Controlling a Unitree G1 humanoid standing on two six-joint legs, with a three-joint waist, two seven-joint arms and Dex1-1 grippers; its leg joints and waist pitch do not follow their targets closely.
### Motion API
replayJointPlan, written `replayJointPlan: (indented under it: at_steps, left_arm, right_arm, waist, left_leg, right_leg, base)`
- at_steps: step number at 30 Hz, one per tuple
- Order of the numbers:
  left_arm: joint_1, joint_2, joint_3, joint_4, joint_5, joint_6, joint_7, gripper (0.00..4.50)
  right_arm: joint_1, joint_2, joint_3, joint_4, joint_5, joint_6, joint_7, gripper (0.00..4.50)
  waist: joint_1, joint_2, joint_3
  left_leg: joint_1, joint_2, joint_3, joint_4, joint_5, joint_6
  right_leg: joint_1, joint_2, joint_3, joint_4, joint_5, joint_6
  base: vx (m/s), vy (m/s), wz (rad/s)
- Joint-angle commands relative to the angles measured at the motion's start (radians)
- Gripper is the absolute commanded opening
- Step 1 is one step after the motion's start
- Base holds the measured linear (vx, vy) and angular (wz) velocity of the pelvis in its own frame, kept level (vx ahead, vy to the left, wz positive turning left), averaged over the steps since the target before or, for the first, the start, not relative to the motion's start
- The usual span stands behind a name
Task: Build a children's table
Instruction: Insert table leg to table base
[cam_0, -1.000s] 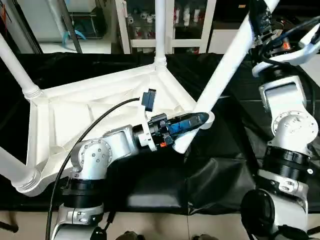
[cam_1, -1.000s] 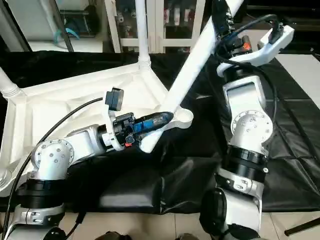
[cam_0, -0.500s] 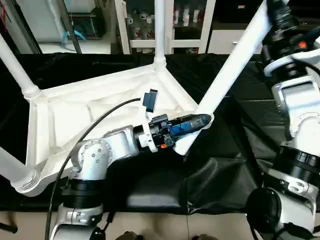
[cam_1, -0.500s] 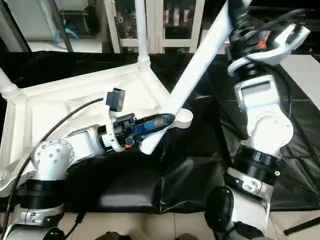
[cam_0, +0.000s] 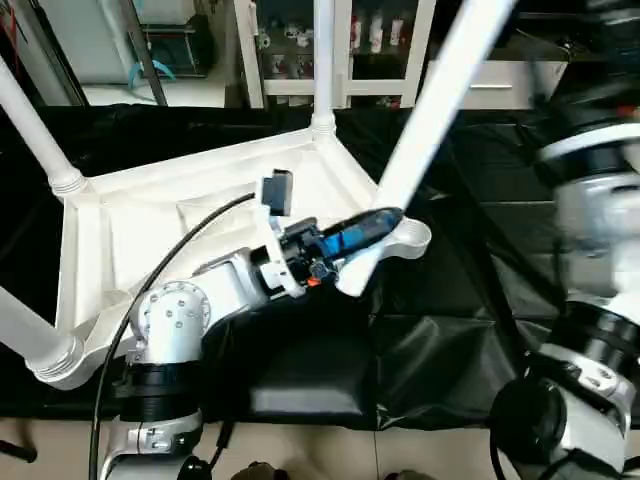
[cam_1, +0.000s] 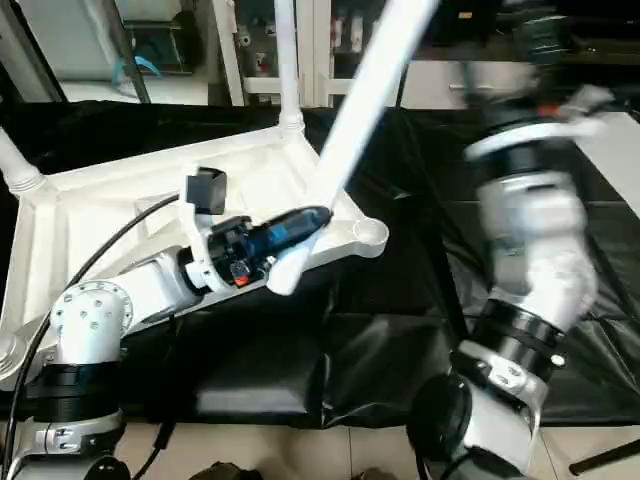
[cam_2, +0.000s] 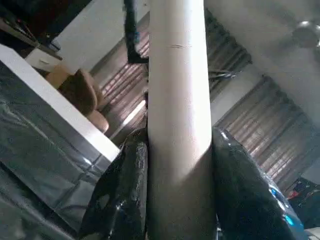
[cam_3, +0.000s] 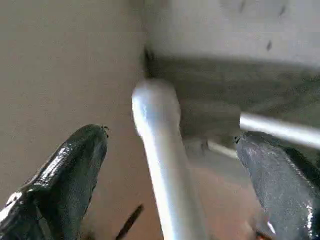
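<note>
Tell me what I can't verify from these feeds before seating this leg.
- Leg's top end: cut off by the upper edge of both eye views.
- Right arm: motion-blurred in both eye views.
</note>
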Motion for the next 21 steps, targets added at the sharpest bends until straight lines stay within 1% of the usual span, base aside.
replayJointPlan:
  at_steps: [1, 2, 3, 4, 5, 6, 7, 8, 9, 10, 11, 12, 13, 14, 15, 16, 17, 18, 19, 20, 21]
  left_arm:
    - [-0.006, 0.008, -0.004, -0.018, 0.003, -0.005, 0.006, 1.46]
    - [-0.006, 0.008, -0.004, -0.018, 0.003, -0.005, 0.006, 1.46]
    - [-0.003, 0.012, -0.007, -0.019, 0.009, -0.008, 0.010, 1.46]
    - [-0.004, 0.019, -0.005, -0.015, 0.021, -0.013, 0.019, 1.46]
    - [-0.011, 0.030, 0.009, 0.000, 0.032, -0.016, 0.043, 1.46]
    - [-0.016, 0.035, 0.018, 0.010, 0.034, -0.016, 0.057, 1.46]
    - [-0.021, 0.044, 0.028, 0.019, 0.035, -0.015, 0.064, 1.46]
    - [-0.023, 0.051, 0.033, 0.024, 0.034, -0.014, 0.069, 1.46]
    - [-0.025, 0.059, 0.033, 0.026, 0.036, -0.011, 0.068, 1.46]
    - [-0.025, 0.069, 0.031, 0.027, 0.035, -0.007, 0.065, 1.46]
    - [-0.025, 0.069, 0.031, 0.027, 0.035, -0.007, 0.065, 1.46]
    - [-0.026, 0.074, 0.029, 0.027, 0.034, -0.004, 0.062, 1.46]
    - [-0.027, 0.080, 0.026, 0.028, 0.034, 0.001, 0.059, 1.46]
    - [-0.025, 0.086, 0.019, 0.027, 0.032, 0.008, 0.053, 1.46]
    - [-0.025, 0.089, 0.014, 0.027, 0.028, 0.012, 0.053, 1.46]
    - [-0.028, 0.094, 0.006, 0.028, 0.029, 0.016, 0.051, 1.46]
    - [-0.028, 0.099, -0.004, 0.028, 0.033, 0.020, 0.050, 1.46]
    - [-0.028, 0.104, -0.016, 0.026, 0.037, 0.026, 0.048, 1.46]
    - [-0.029, 0.108, -0.026, 0.025, 0.040, 0.035, 0.047, 1.46]
    - [-0.032, 0.110, -0.031, 0.027, 0.042, 0.041, 0.048, 1.46]
    - [-0.032, 0.111, -0.032, 0.027, 0.042, 0.041, 0.047, 1.46]
  right_arm:
    - [0.038, -0.068, 0.092, -0.022, -0.256, -0.033, 0.060, 4.50]
    - [0.038, -0.068, 0.092, -0.022, -0.256, -0.033, 0.060, 4.50]
    - [0.062, -0.100, 0.144, -0.050, -0.385, -0.052, 0.105, 4.50]
    - [0.105, -0.191, 0.300, -0.107, -0.640, -0.133, 0.199, 4.50]
    - [0.162, -0.370, 0.589, -0.153, -1.056, -0.341, 0.327, 4.50]
    - [0.184, -0.460, 0.727, -0.155, -1.247, -0.458, 0.376, 4.50]
    - [0.189, -0.516, 0.794, -0.134, -1.376, -0.577, 0.404, 4.50]
    - [0.190, -0.550, 0.830, -0.118, -1.446, -0.653, 0.417, 4.50]
    - [0.184, -0.552, 0.817, -0.109, -1.461, -0.702, 0.416, 4.50]
    - [0.177, -0.569, 0.819, -0.101, -1.501, -0.764, 0.412, 4.50]
    - [0.177, -0.569, 0.820, -0.101, -1.502, -0.765, 0.412, 4.50]
    - [0.173, -0.580, 0.821, -0.098, -1.526, -0.801, 0.408, 4.50]
    - [0.164, -0.610, 0.847, -0.081, -1.618, -0.876, 0.391, 4.50]
    - [0.148, -0.630, 0.869, -0.052, -1.719, -0.946, 0.359, 4.50]
    - [0.135, -0.649, 0.893, -0.025, -1.801, -0.999, 0.322, 4.50]
    - [0.114, -0.663, 0.914, 0.003, -1.858, -1.036, 0.289, 4.50]
    - [0.088, -0.675, 0.939, 0.038, -1.913, -1.069, 0.255, 4.50]
    - [0.058, -0.684, 0.965, 0.077, -1.959, -1.096, 0.228, 4.50]
    - [0.027, -0.687, 0.984, 0.121, -2.007, -1.123, 0.214, 4.50]
    - [0.006, -0.688, 0.995, 0.152, -2.038, -1.142, 0.208, 4.50]
    - [0.005, -0.688, 0.996, 0.155, -2.040, -1.144, 0.208, 4.50]
  waist:
    - [-0.001, -0.031, -0.075]
    - [0.005, -0.033, -0.075]
    - [0.004, -0.031, -0.076]
    - [0.009, -0.033, -0.075]
    - [0.012, -0.037, -0.073]
    - [0.013, -0.036, -0.069]
    - [0.013, -0.036, -0.069]
    - [0.000, -0.036, -0.065]
    - [-0.004, -0.037, -0.063]
    - [-0.008, -0.034, -0.064]
    - [-0.007, -0.035, -0.066]
    - [-0.009, -0.036, -0.066]
    - [-0.006, -0.037, -0.068]
    - [-0.008, -0.035, -0.068]
    - [-0.010, -0.032, -0.069]
    - [-0.010, -0.032, -0.068]
    - [-0.014, -0.033, -0.067]
    - [-0.016, -0.028, -0.067]
    - [-0.021, -0.031, -0.066]
    - [-0.024, -0.028, -0.065]
    - [-0.026, -0.029, -0.065]
  left_leg:
    - [0.033, 0.064, -0.037, -0.079, -0.155, -0.017]
    - [0.028, 0.064, -0.037, -0.078, -0.117, -0.041]
    - [0.028, 0.062, -0.036, -0.076, -0.127, -0.041]
    - [0.021, 0.065, -0.040, -0.075, -0.126, -0.056]
    - [0.022, 0.066, -0.040, -0.075, -0.122, -0.071]
    - [0.022, 0.072, -0.047, -0.076, -0.141, -0.113]
    - [0.022, 0.072, -0.047, -0.076, -0.141, -0.113]
    - [0.026, 0.063, -0.043, -0.072, -0.227, -0.094]
    - [0.027, 0.062, -0.045, -0.071, -0.240, -0.078]
    - [0.031, 0.066, -0.045, -0.071, -0.252, -0.046]
    - [0.031, 0.069, -0.047, -0.071, -0.248, -0.037]
    - [0.031, 0.070, -0.045, -0.073, -0.238, -0.013]
    - [0.031, 0.074, -0.046, -0.073, -0.219, -0.004]
    - [0.035, 0.072, -0.043, -0.071, -0.212, 0.004]
    - [0.033, 0.071, -0.043, -0.069, -0.194, 0.014]
    - [0.033, 0.070, -0.040, -0.068, -0.192, 0.020]
    - [0.033, 0.068, -0.040, -0.066, -0.198, 0.028]
    - [0.035, 0.067, -0.041, -0.065, -0.211, 0.031]
    - [0.034, 0.067, -0.040, -0.065, -0.232, 0.040]
    - [0.035, 0.067, -0.041, -0.064, -0.258, 0.040]
    - [0.034, 0.067, -0.042, -0.064, -0.269, 0.037]
  right_leg:
    - [0.034, -0.025, 0.017, -0.067, -0.273, -0.120]
    - [0.038, -0.028, 0.018, -0.067, -0.273, -0.107]
    - [0.037, -0.030, 0.021, -0.066, -0.288, -0.105]
    - [0.040, -0.034, 0.019, -0.068, -0.315, -0.089]
    - [0.042, -0.034, 0.021, -0.073, -0.328, -0.073]
    - [0.044, -0.037, 0.025, -0.073, -0.371, -0.044]
    - [0.044, -0.037, 0.025, -0.073, -0.371, -0.044]
    - [0.033, -0.040, 0.031, -0.089, -0.482, -0.028]
    - [0.033, -0.040, 0.031, -0.092, -0.500, -0.037]
    - [0.030, -0.038, 0.031, -0.093, -0.489, -0.065]
    - [0.030, -0.036, 0.029, -0.090, -0.462, -0.080]
    - [0.032, -0.027, 0.027, -0.083, -0.390, -0.113]
    - [0.033, -0.026, 0.025, -0.075, -0.327, -0.143]
    - [0.034, -0.022, 0.025, -0.073, -0.297, -0.157]
    - [0.036, -0.022, 0.025, -0.066, -0.255, -0.183]
    - [0.037, -0.024, 0.024, -0.068, -0.253, -0.194]
    - [0.037, -0.022, 0.024, -0.067, -0.255, -0.200]
    - [0.037, -0.022, 0.022, -0.067, -0.263, -0.206]
    - [0.039, -0.022, 0.023, -0.069, -0.273, -0.205]
    - [0.037, -0.021, 0.021, -0.071, -0.290, -0.206]
    - [0.038, -0.022, 0.021, -0.070, -0.296, -0.204]
  base:
    - [0.000, 0.000, 0.00]
    - [0.000, 0.000, 0.00]
    - [0.000, 0.000, 0.00]
    - [0.000, 0.000, 0.00]
    - [0.000, 0.000, 0.00]
    - [0.000, 0.000, 0.00]
    - [0.000, 0.000, 0.00]
    - [0.000, 0.000, 0.00]
    - [0.000, 0.000, 0.00]
    - [0.000, 0.000, 0.00]
    - [0.000, 0.000, 0.00]
    - [0.000, 0.000, 0.00]
    - [0.000, 0.000, 0.00]
    - [0.000, 0.000, 0.00]
    - [0.000, 0.000, 0.00]
    - [0.000, 0.000, 0.00]
    - [0.000, 0.000, 0.00]
    - [0.000, 0.000, 0.00]
    - [0.000, 0.000, 0.00]
    - [0.000, 0.000, 0.00]
    - [0.000, 0.000, 0.00]
